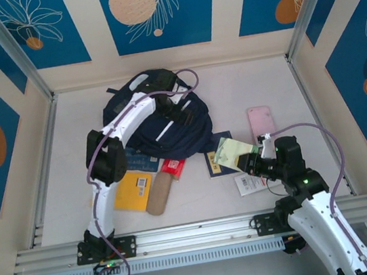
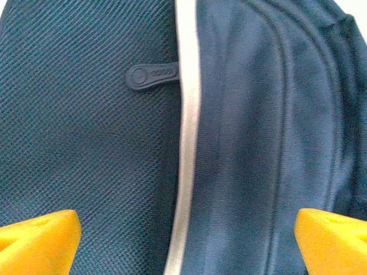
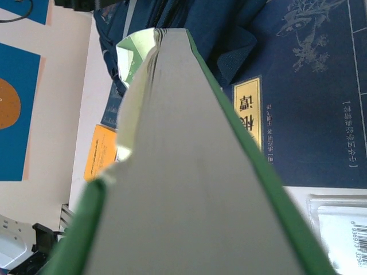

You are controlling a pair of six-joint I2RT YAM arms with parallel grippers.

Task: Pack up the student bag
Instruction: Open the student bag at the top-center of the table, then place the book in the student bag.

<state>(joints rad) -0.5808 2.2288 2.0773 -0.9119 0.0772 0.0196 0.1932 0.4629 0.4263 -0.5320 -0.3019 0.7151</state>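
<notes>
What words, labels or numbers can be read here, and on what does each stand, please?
"中华国学经典", seemingly, upside down: navy book cover.
"6 936973 3296", running off frame: barcode label.
Gold label on that book: large characters, unsure.
Zip pull on the student bag: embossed mark, too blurred.
Green book held by the right end effector: no text showing.

student bag (image 1: 193, 133): dark navy, white stripe, fine weave. book (image 1: 230, 151): green cover, pale page edges. booklet (image 1: 134, 190): yellow. case (image 1: 261, 122): pink. hardcover (image 3: 309, 103): navy, gold label, pale floral print. left tool (image 2: 186, 243): orange-yellow fingers (image 2: 37, 240).
</notes>
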